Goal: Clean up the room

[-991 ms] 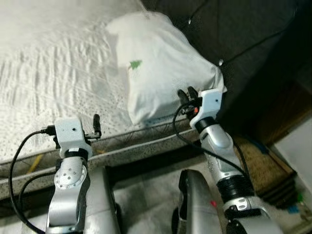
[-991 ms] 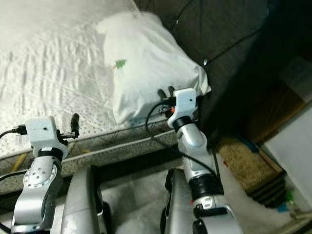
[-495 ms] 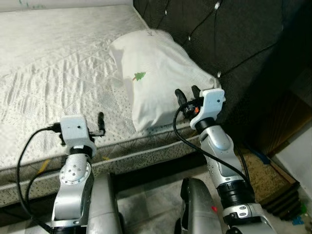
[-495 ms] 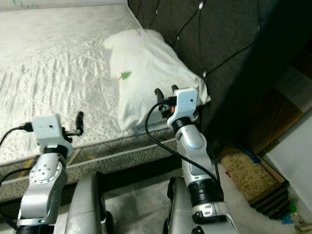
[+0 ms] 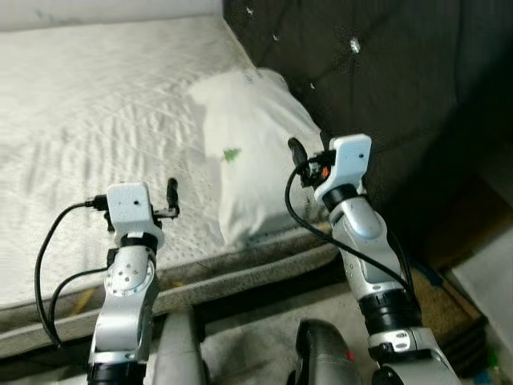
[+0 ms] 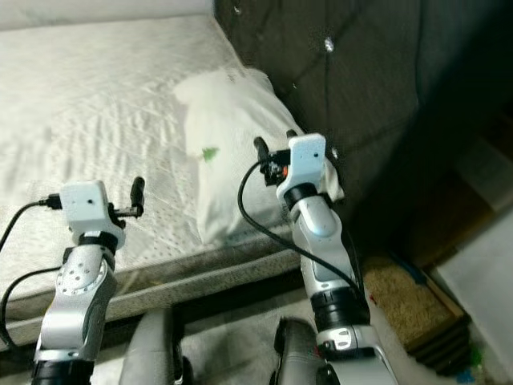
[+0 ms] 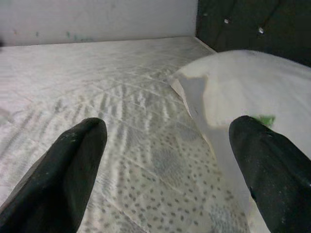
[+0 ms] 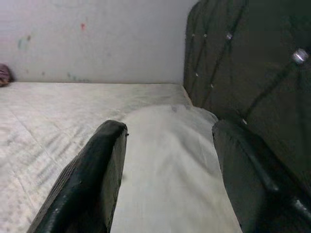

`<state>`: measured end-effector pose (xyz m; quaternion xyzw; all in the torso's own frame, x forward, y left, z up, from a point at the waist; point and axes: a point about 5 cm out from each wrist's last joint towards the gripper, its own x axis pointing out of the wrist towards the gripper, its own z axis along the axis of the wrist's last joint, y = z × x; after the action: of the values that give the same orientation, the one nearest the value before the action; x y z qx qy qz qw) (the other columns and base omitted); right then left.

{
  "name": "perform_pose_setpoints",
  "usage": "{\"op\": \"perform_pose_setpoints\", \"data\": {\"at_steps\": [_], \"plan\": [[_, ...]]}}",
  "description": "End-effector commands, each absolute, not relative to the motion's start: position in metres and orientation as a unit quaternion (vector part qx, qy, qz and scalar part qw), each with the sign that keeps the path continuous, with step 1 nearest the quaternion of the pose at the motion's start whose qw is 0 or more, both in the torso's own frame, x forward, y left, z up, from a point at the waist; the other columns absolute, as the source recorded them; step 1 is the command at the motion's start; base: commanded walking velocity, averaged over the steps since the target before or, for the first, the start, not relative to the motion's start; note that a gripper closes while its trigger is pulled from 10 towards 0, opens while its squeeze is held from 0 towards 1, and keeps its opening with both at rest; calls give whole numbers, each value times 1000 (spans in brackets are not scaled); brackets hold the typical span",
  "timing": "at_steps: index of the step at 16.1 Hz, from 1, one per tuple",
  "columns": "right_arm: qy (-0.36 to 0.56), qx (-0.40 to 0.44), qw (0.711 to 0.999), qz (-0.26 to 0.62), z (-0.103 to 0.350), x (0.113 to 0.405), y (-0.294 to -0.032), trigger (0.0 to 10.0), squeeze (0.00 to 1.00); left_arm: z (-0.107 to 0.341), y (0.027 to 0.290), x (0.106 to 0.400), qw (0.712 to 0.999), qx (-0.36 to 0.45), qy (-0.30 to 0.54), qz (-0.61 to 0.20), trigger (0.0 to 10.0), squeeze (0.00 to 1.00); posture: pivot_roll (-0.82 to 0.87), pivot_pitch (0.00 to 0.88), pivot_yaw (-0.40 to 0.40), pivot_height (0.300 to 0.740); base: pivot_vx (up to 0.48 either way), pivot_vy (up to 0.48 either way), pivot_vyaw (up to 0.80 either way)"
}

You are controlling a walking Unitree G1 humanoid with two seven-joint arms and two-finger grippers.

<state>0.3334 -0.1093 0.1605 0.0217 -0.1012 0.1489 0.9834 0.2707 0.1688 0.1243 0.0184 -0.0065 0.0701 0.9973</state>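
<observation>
Pillow (image 5: pixel 255 164) at mattress (image 5: pixel 88 120) edge against headboard (image 5: pixel 385 72), right pincer (image 8: pixel 167 170) spread above it, left pincer (image 7: pixel 167 160) spread over bare mattress.

There is one white pillow (image 5: pixel 252 152) on one bed (image 5: pixel 88 136), and one dark tufted headboard (image 5: pixel 377 72) stands behind it. Two grippers are visible, the left gripper (image 7: pixel 165 160) and the right gripper (image 8: pixel 167 170), each with two black fingers.

Pillow (image 5: pixel 252 156) on mattress (image 5: pixel 96 120), seemingly against headboard (image 5: pixel 377 72) to its right
</observation>
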Motion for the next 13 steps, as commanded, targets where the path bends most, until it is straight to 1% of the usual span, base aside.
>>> {"op": "perform_pose_setpoints", "data": {"at_steps": [1,3,13], "plan": [[-109,24,983,144,167,335,-111,10000,0,126,169,272,997,18,-11,70,10000,0,3,0,-19,724,0,0,0],[-109,22,983,145,166,334,-112,10000,0,126,169,272,997,17,-13,71,10000,0,3,0,-19,740,0,0,0],[-97,11,985,145,159,326,-116,10000,0,127,170,274,997,15,-23,70,10000,0,-8,0,-23,740,0,0,0]]}}
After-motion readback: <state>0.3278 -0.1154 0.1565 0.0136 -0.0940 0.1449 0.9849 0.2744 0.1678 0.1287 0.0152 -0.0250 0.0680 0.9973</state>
